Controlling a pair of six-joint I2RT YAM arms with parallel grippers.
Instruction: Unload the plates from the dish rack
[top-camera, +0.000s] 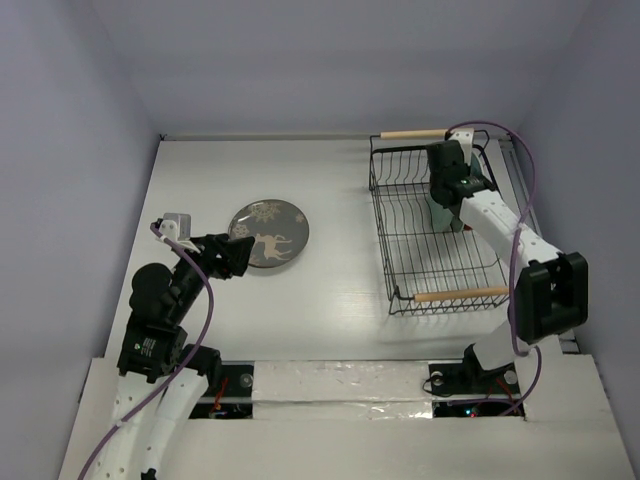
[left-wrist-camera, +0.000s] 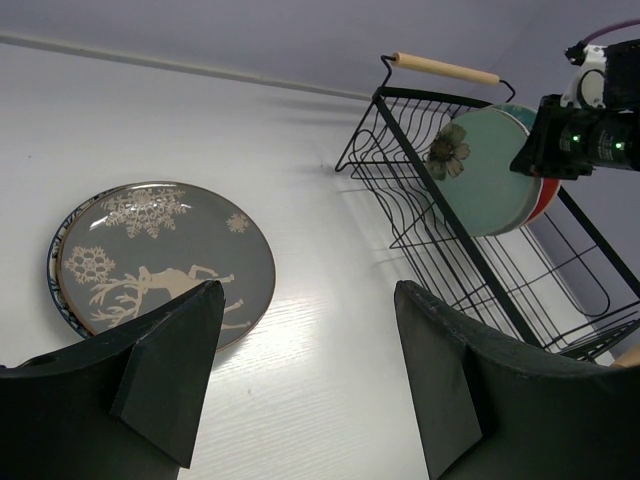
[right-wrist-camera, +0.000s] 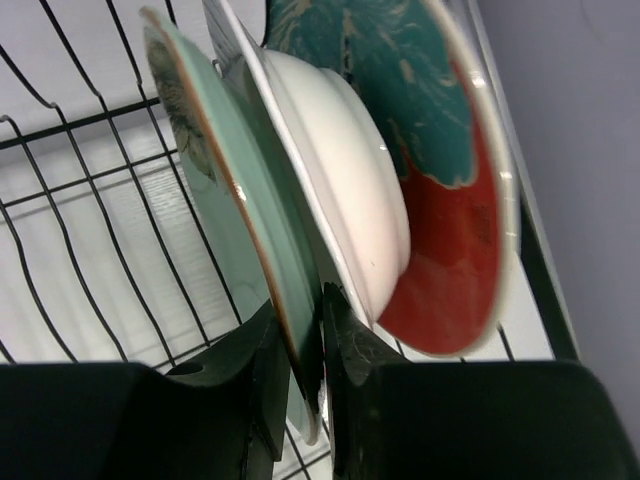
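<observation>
1. At the lower left of the top view, nearest the arm bases, the left gripper (left-wrist-camera: 308, 330) is spread wide and holds nothing. It hovers just short of the plates that lie on the tabletop (top-camera: 330, 290).
2. Just beyond it, left of centre, the grey deer plate (left-wrist-camera: 165, 255) lies flat and face up. In the left wrist view a blue edge shows from underneath along its left side. From this we judge that the white plate with the bluish rim (left-wrist-camera: 53, 275) lies under it.
3. Farther off, in the upper right of the top view, the dish rack (top-camera: 384, 235) stands well apart from those two plates.
4. Inside the rack, toward its far end, the right gripper (right-wrist-camera: 305, 385) pinches the rim of the teal-green plate (right-wrist-camera: 250, 230), with one finger on each face. This shows at the bottom centre of the right wrist view. The plate stands on edge, leaning among the wires.
5. Beyond it the red plate (right-wrist-camera: 450, 270) also stands on edge in the rack, its teal centre showing. Between the two sits a separate white plate, its rounded underside showing.
6. We judge the task about half done. Two plates appear to be out on the tabletop, and the teal-green, white and red ones are left. The teal-green plate is gripped but not yet lifted clear.
</observation>
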